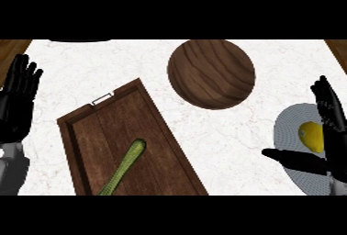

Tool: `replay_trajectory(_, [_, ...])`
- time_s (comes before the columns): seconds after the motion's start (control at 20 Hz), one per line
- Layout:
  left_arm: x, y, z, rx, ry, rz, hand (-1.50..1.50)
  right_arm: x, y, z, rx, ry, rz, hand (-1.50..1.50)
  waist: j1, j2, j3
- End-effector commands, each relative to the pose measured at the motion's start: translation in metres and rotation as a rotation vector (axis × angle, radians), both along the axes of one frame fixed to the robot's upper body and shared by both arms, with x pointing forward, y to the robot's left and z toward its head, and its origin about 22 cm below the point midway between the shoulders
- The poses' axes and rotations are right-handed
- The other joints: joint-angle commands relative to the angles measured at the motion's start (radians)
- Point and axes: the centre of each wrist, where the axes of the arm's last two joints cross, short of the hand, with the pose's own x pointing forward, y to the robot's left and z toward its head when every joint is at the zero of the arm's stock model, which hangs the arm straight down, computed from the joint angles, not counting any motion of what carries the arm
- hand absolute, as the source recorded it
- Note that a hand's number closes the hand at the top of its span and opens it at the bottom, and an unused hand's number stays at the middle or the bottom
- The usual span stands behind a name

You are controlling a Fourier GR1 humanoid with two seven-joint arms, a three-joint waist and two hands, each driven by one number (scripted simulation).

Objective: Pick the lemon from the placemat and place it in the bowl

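Sitting on placemat [293,120]: lemon [311,136]; bowl [211,74] elsewhere

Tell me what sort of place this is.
Probably a kitchen counter: a pale marbled counter top carries a wooden bowl, a dark wooden tray with a green vegetable on it, and a lemon on a grey placemat.

My left hand [17,103] open, fingers up, at the edge; right hand [330,137] open too, thumb out sideways.
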Motion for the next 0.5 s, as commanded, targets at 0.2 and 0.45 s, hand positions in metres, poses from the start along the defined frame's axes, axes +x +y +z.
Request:
replay_trajectory(0.2, [0.003, 0.010, 0.005, 0.009, -0.004, 0.022, 0.00, -0.053, -0.020, 0.058, -0.315, 0.076, -0.144, -1.50, -0.025, -0.006, -0.001])
replay_trajectory(0.45, [0.003, 0.025, 0.000, -0.002, -0.006, 0.030, 0.00, -0.062, -0.041, 0.110, -0.473, 0.295, -0.225, -1.50, -0.027, -0.003, -0.002])
